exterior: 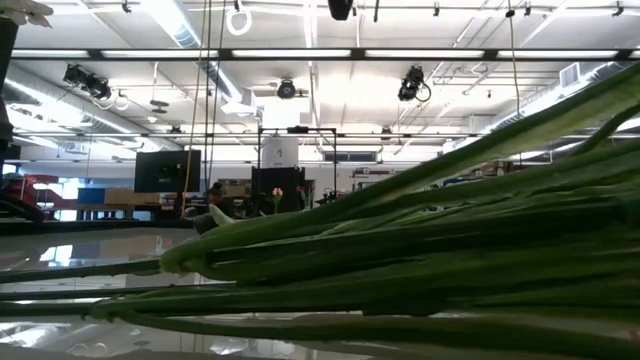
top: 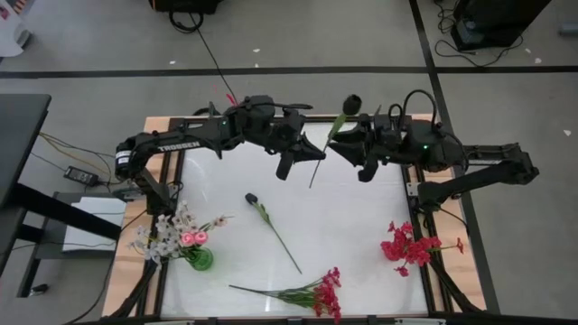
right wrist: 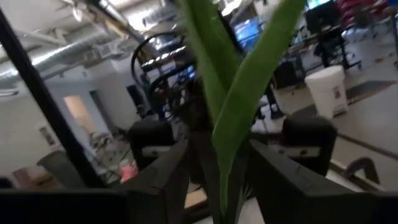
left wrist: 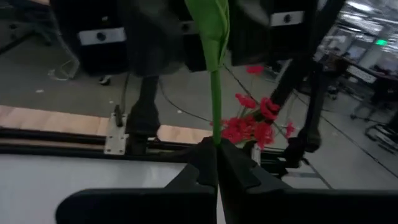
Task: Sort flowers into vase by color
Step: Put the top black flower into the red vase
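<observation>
Left gripper [top: 312, 162] pinching half-hidden dark-bud stem [top: 327, 143]

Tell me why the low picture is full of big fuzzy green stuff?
In the low view, green stems lie right against the camera, too close to be sharp, so they blur and block the table; bright ceiling lights glare behind. In the right wrist view, the held leaf blurs the same way.

Only readable text: "TROSSEN" in white letters on the left arm [top: 176, 144], at about 9 o'clock of the table in the high view. Nothing else legible in any view.
</observation>
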Action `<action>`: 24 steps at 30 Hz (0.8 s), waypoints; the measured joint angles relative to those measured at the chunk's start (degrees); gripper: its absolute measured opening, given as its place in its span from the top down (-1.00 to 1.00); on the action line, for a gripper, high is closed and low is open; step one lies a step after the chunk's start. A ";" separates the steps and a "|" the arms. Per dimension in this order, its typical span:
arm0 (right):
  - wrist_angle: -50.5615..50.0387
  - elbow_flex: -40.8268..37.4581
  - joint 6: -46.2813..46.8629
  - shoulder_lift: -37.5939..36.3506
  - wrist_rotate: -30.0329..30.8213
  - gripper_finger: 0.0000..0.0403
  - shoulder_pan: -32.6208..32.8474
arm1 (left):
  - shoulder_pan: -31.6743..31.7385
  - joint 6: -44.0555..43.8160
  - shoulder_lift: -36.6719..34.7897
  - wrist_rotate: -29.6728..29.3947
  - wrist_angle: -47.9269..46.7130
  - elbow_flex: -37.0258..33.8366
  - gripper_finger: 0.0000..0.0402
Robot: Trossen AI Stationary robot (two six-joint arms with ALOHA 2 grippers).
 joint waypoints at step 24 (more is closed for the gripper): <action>-2.43 0.00 -2.25 2.18 2.63 0.91 -0.01 | 1.13 1.06 -0.44 0.12 -5.64 -0.04 0.68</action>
